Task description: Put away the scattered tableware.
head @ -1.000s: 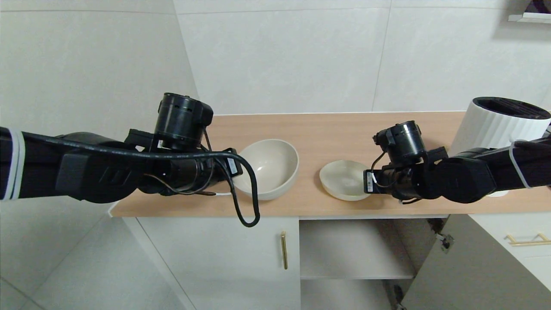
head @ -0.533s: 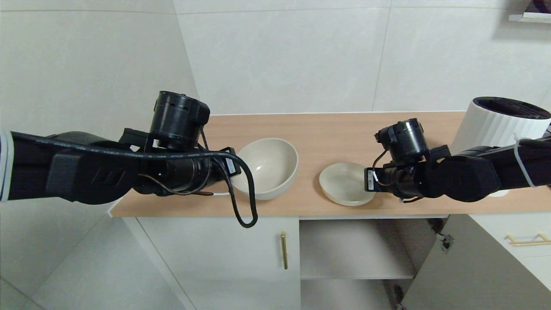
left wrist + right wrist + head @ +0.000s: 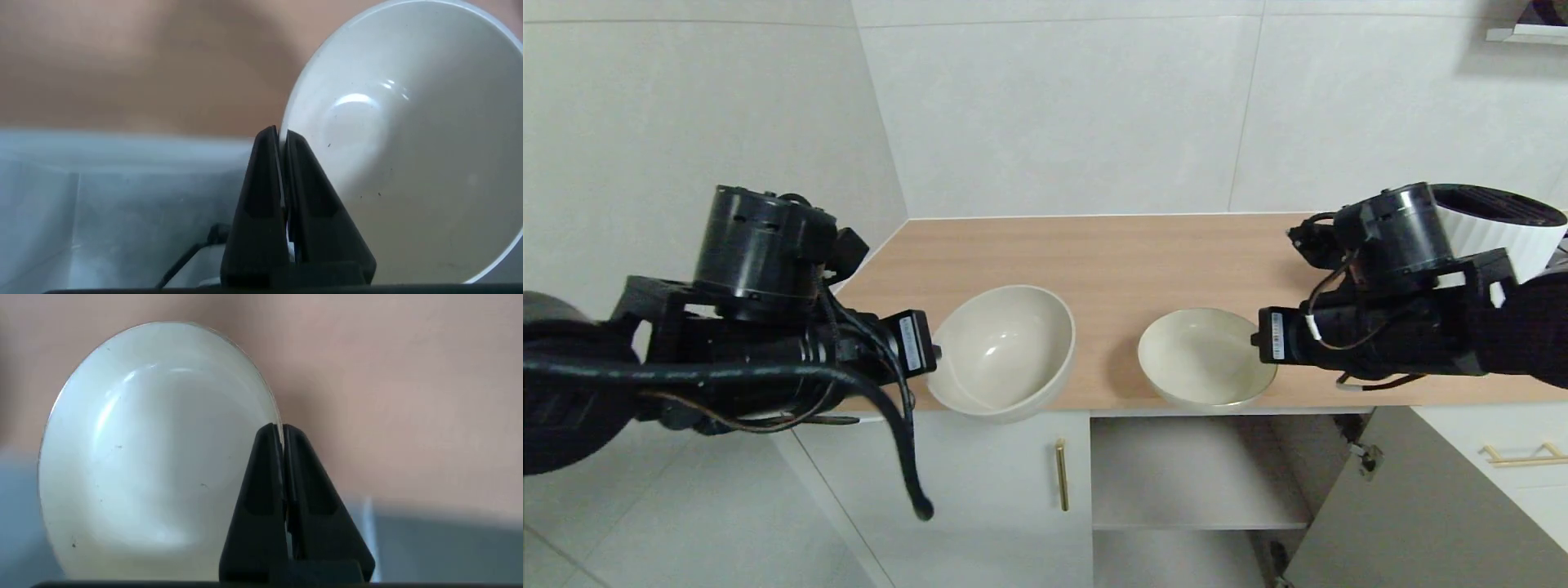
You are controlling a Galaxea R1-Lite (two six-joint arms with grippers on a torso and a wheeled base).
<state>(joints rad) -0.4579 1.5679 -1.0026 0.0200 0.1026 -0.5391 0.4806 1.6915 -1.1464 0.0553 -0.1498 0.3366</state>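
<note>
A large cream bowl hangs tilted over the front edge of the wooden counter. My left gripper is shut on its near rim. In the left wrist view the black fingers pinch the rim of the large bowl. A smaller pale bowl is held level to the right, also at the counter's front edge, with my right gripper shut on its rim. In the right wrist view the fingers clamp the edge of the small bowl.
A white ribbed container stands at the counter's back right. Below the counter an open cabinet shows a shelf, its door swung out to the right. A closed door with a gold handle is beside it. A tiled wall bounds the left.
Both arms have drawn back toward me, the right one also rising, and carried their bowls to the counter's front edge. The small bowl has stayed about level.
</note>
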